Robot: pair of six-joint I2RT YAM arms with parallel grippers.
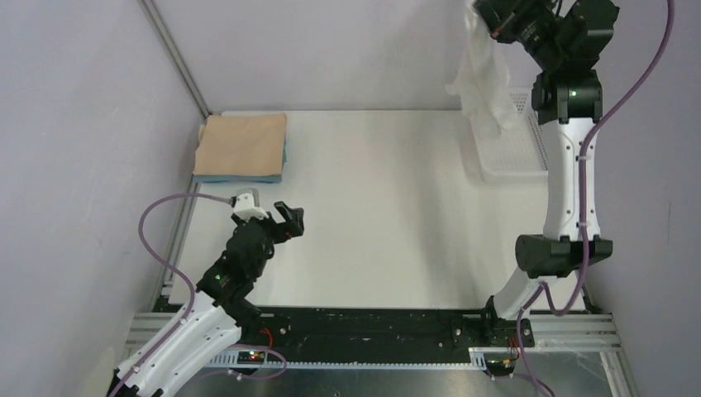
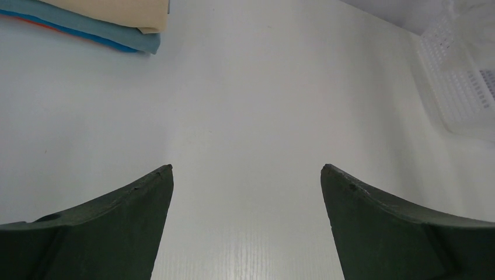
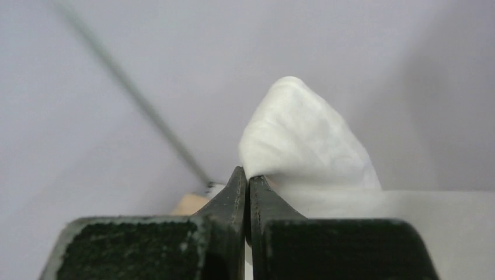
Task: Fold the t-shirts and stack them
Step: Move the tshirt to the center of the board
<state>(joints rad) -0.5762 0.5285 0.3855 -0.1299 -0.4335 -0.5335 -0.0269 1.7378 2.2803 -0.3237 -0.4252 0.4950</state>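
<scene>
My right gripper [image 3: 247, 178] pinches the white shirt [image 1: 484, 83], cut off at the frame's top right, and my left gripper [image 2: 247, 175] stays... no, sits spread wide.

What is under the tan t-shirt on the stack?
A folded light blue t-shirt lies under the tan t-shirt; only its near and right edges show. The rest of it is covered, and lower down the edges of a blue and an orange t-shirt show.

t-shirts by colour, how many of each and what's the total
white t-shirt: 1
tan t-shirt: 1
light blue t-shirt: 1
blue t-shirt: 1
orange t-shirt: 1
total: 5
</scene>
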